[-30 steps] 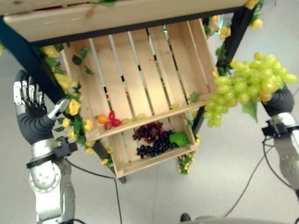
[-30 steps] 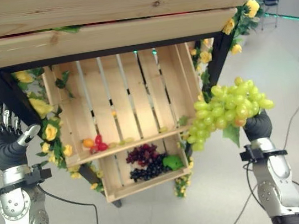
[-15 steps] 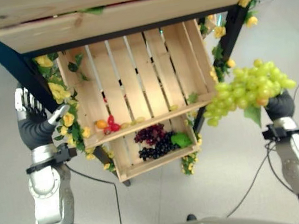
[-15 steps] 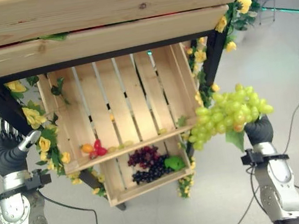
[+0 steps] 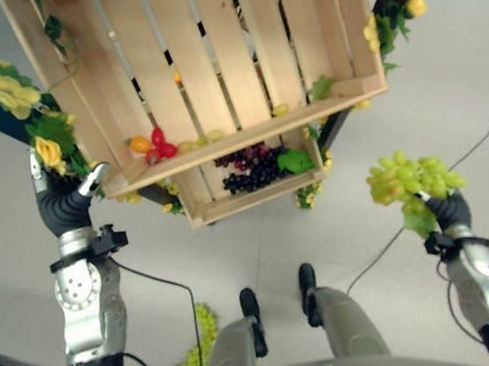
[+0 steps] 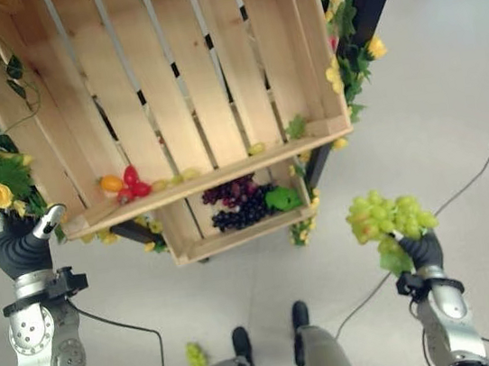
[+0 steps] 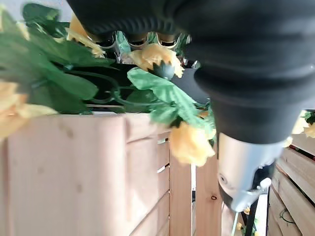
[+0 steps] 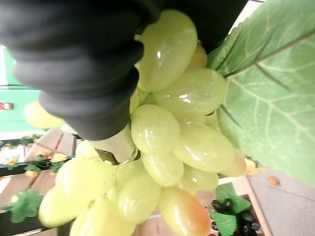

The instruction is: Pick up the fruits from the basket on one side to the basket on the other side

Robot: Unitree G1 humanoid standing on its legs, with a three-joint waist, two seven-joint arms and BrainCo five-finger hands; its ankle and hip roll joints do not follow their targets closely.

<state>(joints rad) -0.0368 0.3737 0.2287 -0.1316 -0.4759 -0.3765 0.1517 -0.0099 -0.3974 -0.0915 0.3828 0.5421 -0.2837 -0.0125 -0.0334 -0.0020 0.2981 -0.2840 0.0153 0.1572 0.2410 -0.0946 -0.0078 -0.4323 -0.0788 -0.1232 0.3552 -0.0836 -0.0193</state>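
Right wrist view has the right hand (image 8: 83, 64) curled round a bunch of pale green plastic grapes (image 8: 162, 147) with a green leaf, held off to the right of the tilted slatted wooden crate (image 5: 209, 60). Left hand (image 5: 65, 204) sits by yellow artificial flowers (image 5: 44, 152); its fingers are open.

You see pale bare wood on the big crate (image 5: 208, 51), with a dull, slightly rough grain. The green grapes (image 8: 177, 123) look smooth and shiny, like plastic. Their leaf (image 8: 275, 93) looks matt, with thin veins.
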